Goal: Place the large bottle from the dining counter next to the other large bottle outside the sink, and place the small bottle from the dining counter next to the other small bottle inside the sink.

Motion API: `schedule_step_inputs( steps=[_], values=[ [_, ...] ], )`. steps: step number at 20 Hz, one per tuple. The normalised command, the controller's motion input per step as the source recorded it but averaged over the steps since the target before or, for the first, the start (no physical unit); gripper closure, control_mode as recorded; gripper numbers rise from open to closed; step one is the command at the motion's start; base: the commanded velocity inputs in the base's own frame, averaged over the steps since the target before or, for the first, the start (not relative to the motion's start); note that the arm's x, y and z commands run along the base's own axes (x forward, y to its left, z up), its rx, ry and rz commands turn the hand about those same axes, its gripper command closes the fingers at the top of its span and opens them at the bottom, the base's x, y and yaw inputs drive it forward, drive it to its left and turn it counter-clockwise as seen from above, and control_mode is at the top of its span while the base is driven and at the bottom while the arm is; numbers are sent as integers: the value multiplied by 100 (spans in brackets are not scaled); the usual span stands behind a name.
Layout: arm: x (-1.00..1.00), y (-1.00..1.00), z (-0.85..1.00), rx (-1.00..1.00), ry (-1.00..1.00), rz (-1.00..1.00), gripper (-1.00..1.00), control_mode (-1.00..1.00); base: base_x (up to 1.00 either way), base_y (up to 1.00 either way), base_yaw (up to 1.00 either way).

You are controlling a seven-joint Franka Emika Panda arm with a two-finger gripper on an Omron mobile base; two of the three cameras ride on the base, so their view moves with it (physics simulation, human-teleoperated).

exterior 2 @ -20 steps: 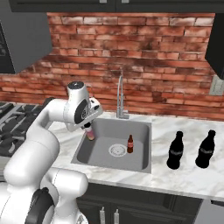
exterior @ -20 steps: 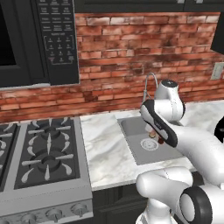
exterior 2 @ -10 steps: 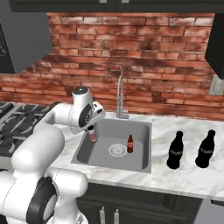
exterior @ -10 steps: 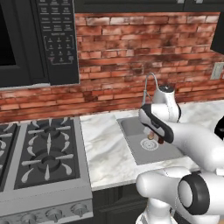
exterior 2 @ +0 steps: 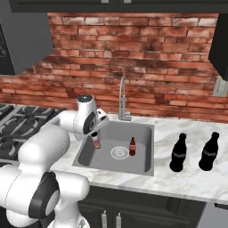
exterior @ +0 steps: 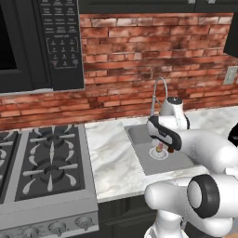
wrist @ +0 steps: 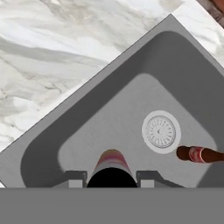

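While the gripper [wrist: 112, 177] is being held low over the left part of the sink [exterior 2: 147, 167], its jaws are being kept closed on the small bottle [exterior 2: 96, 142], which is being carried upright, cap up, long axis vertical; in the hand view it is being looked down upon end-on, between the fingertips. The bottle appears to be hanging above the basin floor rather than resting on it, though contact cannot be judged for certain.

Risks being noted, nearest first: if the bottle is being released before its base meets the floor, it is likely to drop and topple, since it is narrow and tall. If it is being set down where it hangs, it is being left apart from the other small bottle [exterior 2: 132, 146], which is standing upright beyond the drain [exterior 2: 119, 152]; the drain lies between the two. If the bottle is being swung across too fast, the standing one may be knocked over.

Farther off, on the counter right of the sink, two large bottles [exterior 2: 179, 152] are standing side by side.
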Motion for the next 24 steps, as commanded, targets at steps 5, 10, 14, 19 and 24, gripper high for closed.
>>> schedule_step_inputs(
  steps=[5, 10, 14, 19, 24],
  values=[
    [9, -4, -29, 0, 0, 0, 100, -100, 0, 0, 0],
    [10, -4, -24, 0, 0, 0, 100, -100, 0, 0, 0],
    [11, -3, -26, 0, 0, 0, 100, -100, 0, 0, 0],
    [13, -3, -27, 0, 0, 0, 100, -100, 0, 0, 0],
    [11, -3, -27, 2, 0, 0, 100, -100, 0, 0, 0]
  ],
)
